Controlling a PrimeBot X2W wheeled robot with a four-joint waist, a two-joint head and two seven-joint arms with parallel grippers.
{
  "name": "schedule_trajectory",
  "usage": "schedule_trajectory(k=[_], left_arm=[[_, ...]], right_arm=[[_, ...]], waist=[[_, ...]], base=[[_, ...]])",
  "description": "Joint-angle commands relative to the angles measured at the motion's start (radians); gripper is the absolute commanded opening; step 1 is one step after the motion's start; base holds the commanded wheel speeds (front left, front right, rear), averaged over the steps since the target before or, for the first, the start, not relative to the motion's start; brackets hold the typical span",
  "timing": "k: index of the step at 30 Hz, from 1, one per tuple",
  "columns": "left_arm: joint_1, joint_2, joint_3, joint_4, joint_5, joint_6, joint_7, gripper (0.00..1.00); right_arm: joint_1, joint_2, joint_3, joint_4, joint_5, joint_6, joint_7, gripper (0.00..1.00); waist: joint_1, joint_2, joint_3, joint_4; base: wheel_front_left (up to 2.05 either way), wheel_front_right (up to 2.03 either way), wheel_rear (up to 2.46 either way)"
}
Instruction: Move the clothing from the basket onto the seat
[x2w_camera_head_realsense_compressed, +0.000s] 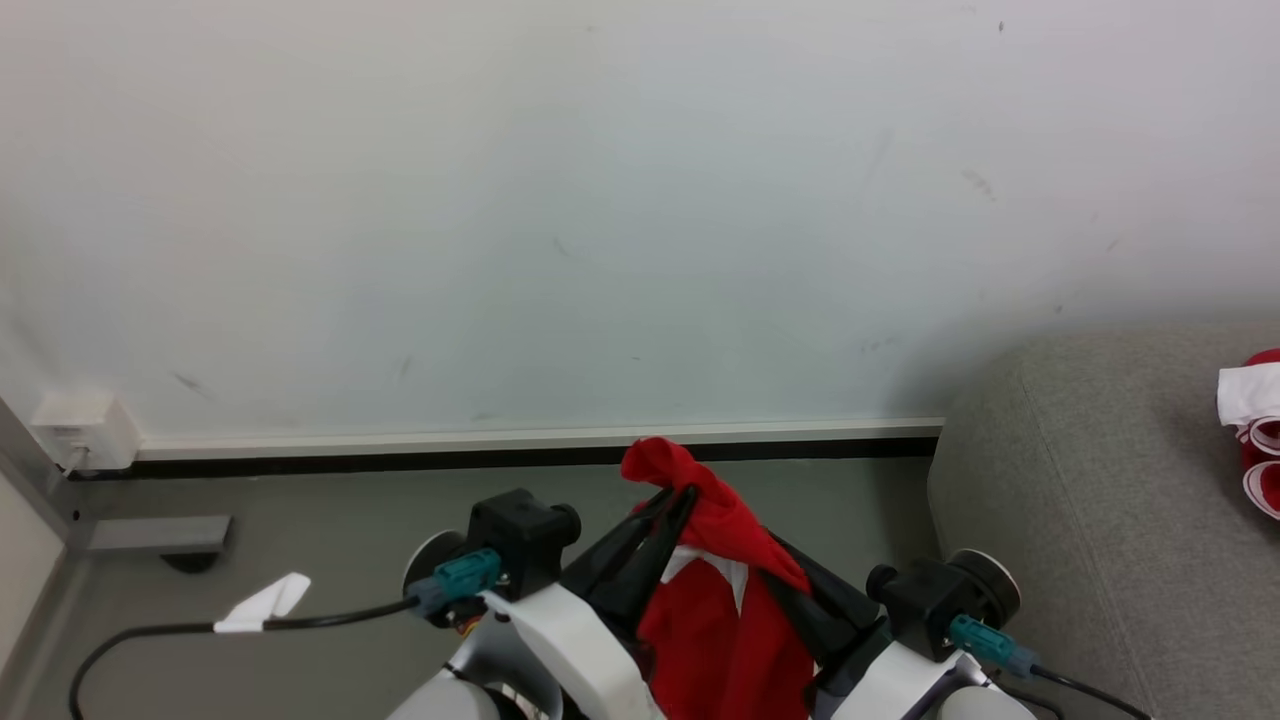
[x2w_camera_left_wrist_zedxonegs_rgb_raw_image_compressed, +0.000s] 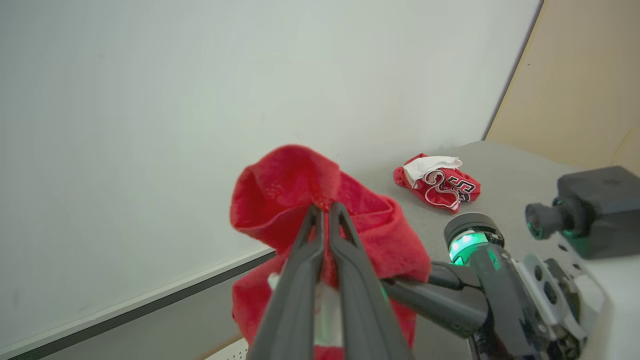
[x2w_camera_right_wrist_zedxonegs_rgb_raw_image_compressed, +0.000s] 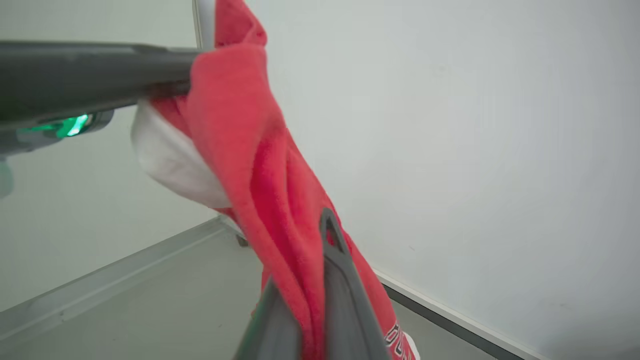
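Both pincers hold one red garment (x2w_camera_head_realsense_compressed: 722, 625) in the air, in front of the robot and above the grey floor (x2w_camera_head_realsense_compressed: 330, 510). The left pincer (x2w_camera_head_realsense_compressed: 681, 496) is closed to a narrow gap on the top fold of the cloth. In the left wrist view its two fingers (x2w_camera_left_wrist_zedxonegs_rgb_raw_image_compressed: 305, 250) press together on the red fabric (x2w_camera_left_wrist_zedxonegs_rgb_raw_image_compressed: 280, 190). The right pincer (x2w_camera_head_realsense_compressed: 790, 570) comes from the other side, and its tips are hidden under the cloth in the head view. In the right wrist view the garment (x2w_camera_right_wrist_zedxonegs_rgb_raw_image_compressed: 235, 115) passes between its two fingers (x2w_camera_right_wrist_zedxonegs_rgb_raw_image_compressed: 340, 280), so this pincer (x2w_camera_right_wrist_zedxonegs_rgb_raw_image_compressed: 305, 250) is also nearly closed, with the cloth in it. The garment has a white part near the top, and some dark letters show at its lower end.

The grey sofa (x2w_camera_head_realsense_compressed: 1080, 480) stands at the robot's right, near the held garment but not touching it. On the sofa lies a crumpled bundle (x2w_camera_head_realsense_compressed: 1255, 430) of red and white clothing with dark print (x2w_camera_left_wrist_zedxonegs_rgb_raw_image_compressed: 440, 182).

Behind everything is a pale wall (x2w_camera_head_realsense_compressed: 600, 200) with a light skirting board (x2w_camera_head_realsense_compressed: 500, 440) over a dark strip. At the left, low on the wall, there is a white socket box (x2w_camera_head_realsense_compressed: 85, 430). A black cable (x2w_camera_head_realsense_compressed: 150, 632) with a white tag hangs from the left arm. Between the held garment and the sofa there is only bare floor.
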Motion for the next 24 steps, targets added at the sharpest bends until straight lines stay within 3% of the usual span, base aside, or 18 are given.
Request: schedule_trajectory(k=[1, 2, 3, 12, 24], left_arm=[[0.01, 0.007, 0.004, 0.009, 0.011, 0.005, -0.015, 0.42], [0.011, 0.008, 0.004, 0.017, 0.012, 0.006, -0.019, 0.86], [0.012, 0.009, 0.002, 0.023, 0.015, 0.006, -0.02, 1.0], [0.029, 0.001, -0.018, 0.079, 0.022, 0.003, -0.047, 1.0], [0.036, -0.02, -0.05, 0.13, 0.028, -0.007, -0.087, 1.0]], right_arm=[[-0.005, -0.011, -0.009, -0.006, 0.004, -0.003, -0.003, 0.0], [-0.005, -0.014, -0.015, -0.007, 0.001, -0.003, -0.003, 0.0], [-0.005, -0.018, -0.02, -0.009, -0.003, -0.003, -0.003, 0.0], [-0.01, -0.053, -0.085, -0.04, -0.033, -0.003, -0.003, 0.0], [0.007, -0.116, -0.183, -0.092, -0.056, -0.003, -0.003, 0.0]], waist=[[-0.0001, 0.0, 0.0, -0.006], [-0.0001, 0.0, 0.001, -0.01], [-0.0001, 0.0, 0.001, -0.013], [-0.0001, 0.0, 0.009, -0.073], [-0.0001, 0.0, 0.029, -0.203]], base=[[0.0, 0.0, 0.0], [0.0, 0.0, 0.0], [0.0, 0.0, 0.0], [0.0, 0.0, 0.0], [0.0, 0.0, 0.0]])
